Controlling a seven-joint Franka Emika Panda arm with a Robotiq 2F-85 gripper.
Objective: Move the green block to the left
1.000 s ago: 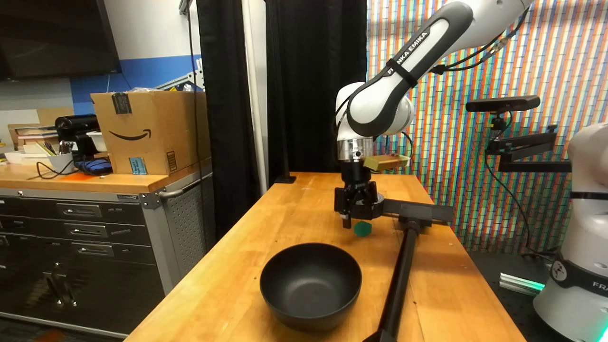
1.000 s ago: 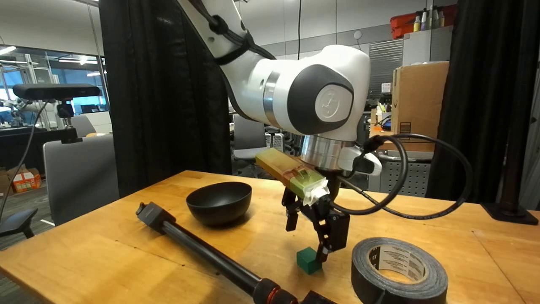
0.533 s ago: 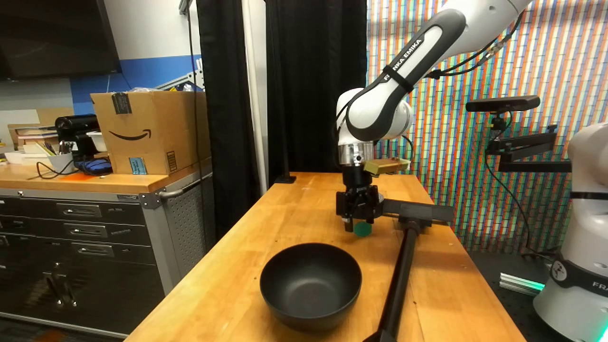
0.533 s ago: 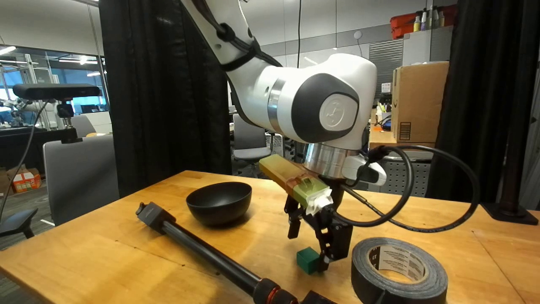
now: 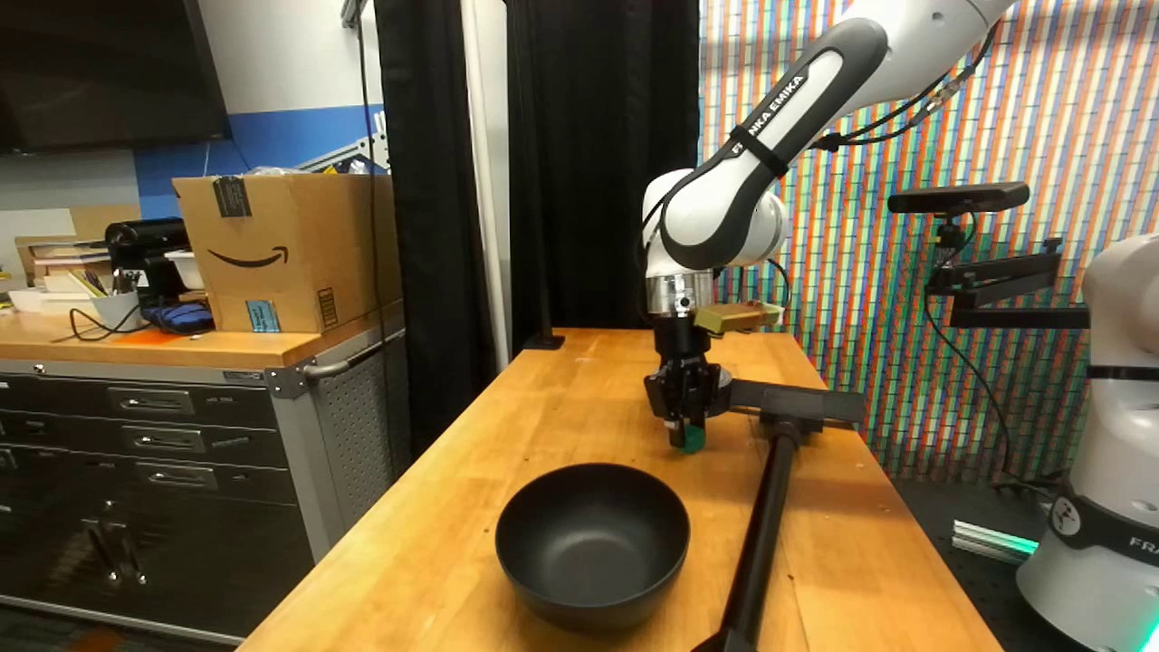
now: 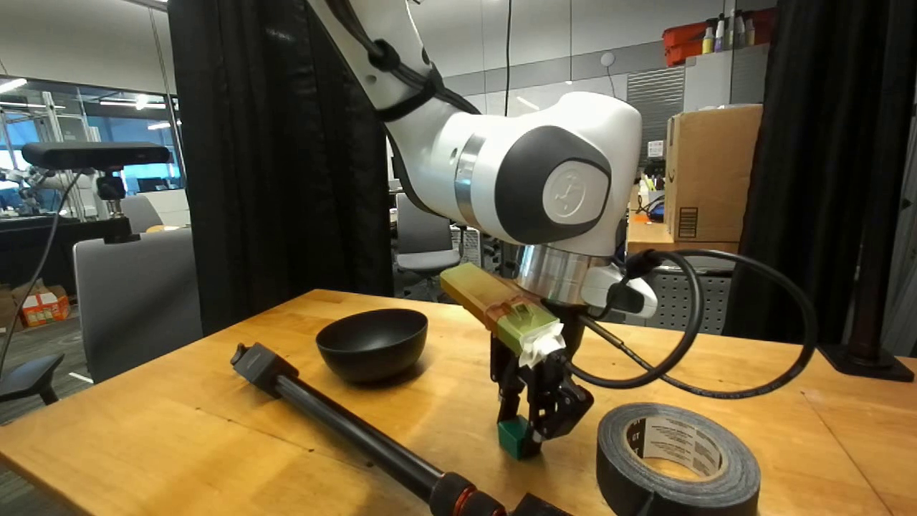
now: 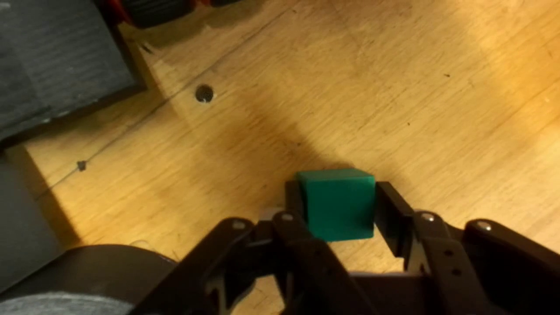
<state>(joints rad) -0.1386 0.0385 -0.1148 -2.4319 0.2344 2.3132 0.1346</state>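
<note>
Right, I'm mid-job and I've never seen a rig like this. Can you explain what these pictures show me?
The machine is a white robot arm ending in a black gripper. Two pictures look at the table from outside, from different places. The close-up is taken from the arm's own wrist, looking down; the gripper's two fingers show along its lower part.

On the table, seen best in an exterior view, are a black bowl, a long black pole lying down and a thick roll of dark tape.

Between the closing fingers is the small green block, with a finger beside each of two opposite sides. It is still on the table, not yet gripped.
</note>
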